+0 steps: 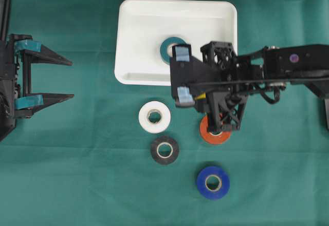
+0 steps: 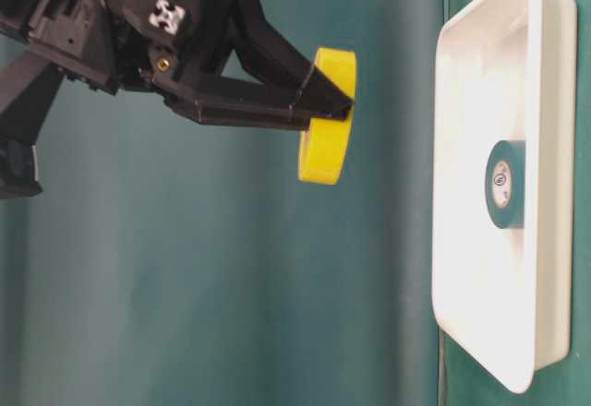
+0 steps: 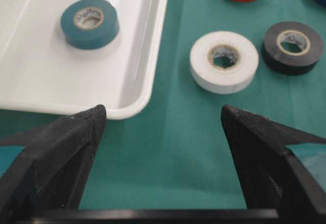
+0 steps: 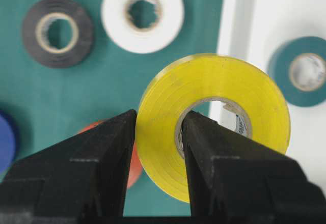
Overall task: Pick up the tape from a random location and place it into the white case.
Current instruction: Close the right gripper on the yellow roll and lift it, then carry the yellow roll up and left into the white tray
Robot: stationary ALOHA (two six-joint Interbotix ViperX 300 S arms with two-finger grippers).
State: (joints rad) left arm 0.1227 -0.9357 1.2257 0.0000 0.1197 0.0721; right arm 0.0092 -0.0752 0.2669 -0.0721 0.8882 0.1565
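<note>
Green cloth tabletop (image 1: pixel 77 185) strewn with white (image 1: pixel 154 116), black (image 1: pixel 164 150), orange (image 1: pixel 213 132) and blue tape rolls (image 1: pixel 213 182). Shallow white plastic case (image 1: pixel 139 31) holding one teal tape roll (image 1: pixel 168 48). Right gripper (image 4: pixel 159 132) clamped on yellow tape roll (image 4: pixel 214 89); left gripper (image 3: pixel 163 117) spread wide, holding nothing.

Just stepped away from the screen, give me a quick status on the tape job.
Right gripper shut on yellow tape, carried near the white case. Left gripper open, idle. Green tape already in case. Nothing in the way.

Overhead looks straight down on the table (image 1: pixel 77 185); the low side camera faces the white case (image 2: pixel 480 148); both wrist cameras, close in, share it.
</note>
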